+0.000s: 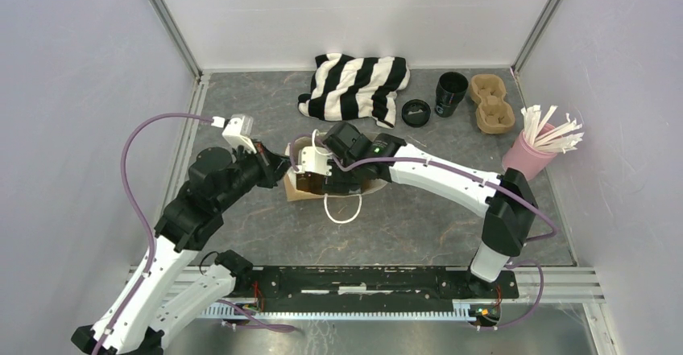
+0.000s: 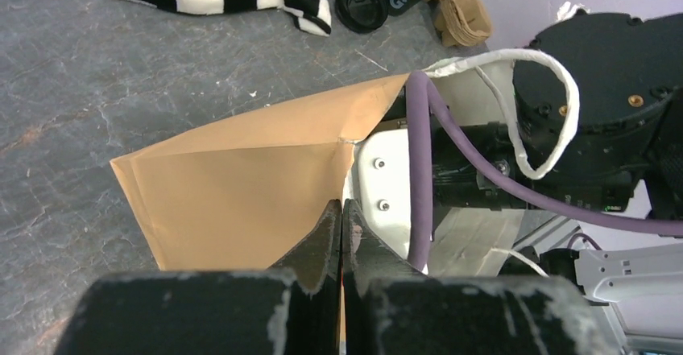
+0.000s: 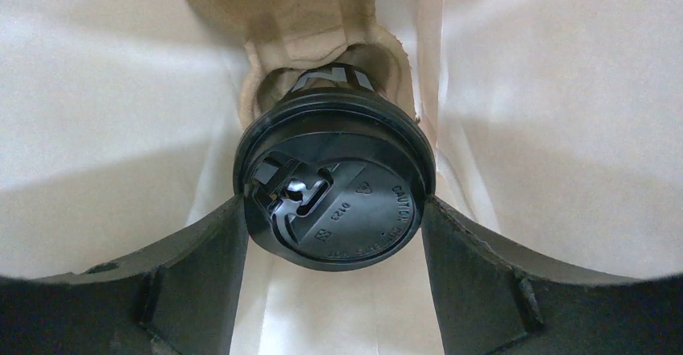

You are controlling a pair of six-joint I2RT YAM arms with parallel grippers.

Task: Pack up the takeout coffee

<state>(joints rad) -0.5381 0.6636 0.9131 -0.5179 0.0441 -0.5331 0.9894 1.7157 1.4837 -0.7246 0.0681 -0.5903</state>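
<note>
one brown paper bag [image 1: 302,190] stood upright near the middle of the desk [image 1: 403,226], its mouth open upward and one white loop handle [image 1: 345,210] sticking out from its front rim. your left gripper [image 2: 342,234] was clenched on the bag's upper edge, both fingers pressed together with the paper pinched between them. your right gripper [image 3: 334,210] was inside the bag, and its two fingers [image 3: 201,266] pressed against opposite sides of the round black lid of the one takeout coffee [image 3: 334,202], grasping it. the cup's body pointed deeper into the bag, where it sat in a pocket of one beige pulp holder [image 3: 314,33]; the bag's pale inner walls closed round on both sides.

along the far edge of the desk, well apart from the bag, five items stood or lay:
- one black-and-white striped cloth [image 1: 354,85], bunched
- one loose black lid [image 1: 416,112], just beside the cloth
- one lidless black cup [image 1: 451,92]
- one two-cell pulp carrier [image 1: 491,103], touching or just beside that cup
- one pink cup [image 1: 523,155] full of white sticks, too many to count, nearer the right wall
</note>
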